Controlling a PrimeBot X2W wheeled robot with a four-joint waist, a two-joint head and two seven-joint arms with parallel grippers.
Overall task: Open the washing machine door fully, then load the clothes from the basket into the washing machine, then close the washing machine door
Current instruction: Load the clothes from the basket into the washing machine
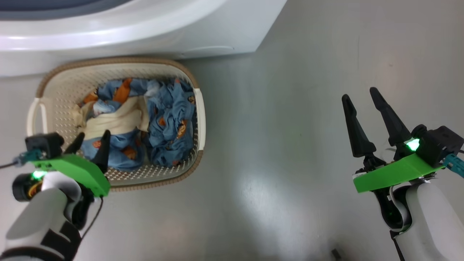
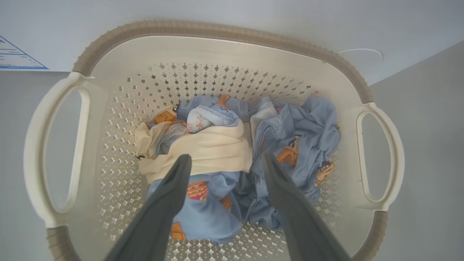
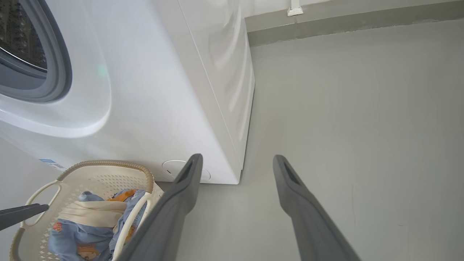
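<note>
The clothes (image 1: 170, 119) lie in the basket (image 1: 119, 61) on the floor (image 1: 290, 145), just before the washer (image 1: 217, 32) at the left, the basket's long axis running left to right along the washer's front. The left end effector (image 1: 93, 135) hangs right over them, fingers apart and empty, tips aimed down at the beige cloth (image 2: 214, 145). The right end effector (image 1: 359, 93), also apart and empty, is well off to the right, so the left arm is nearer. The washer's blue label (image 2: 18, 54) is too small to read.
</note>
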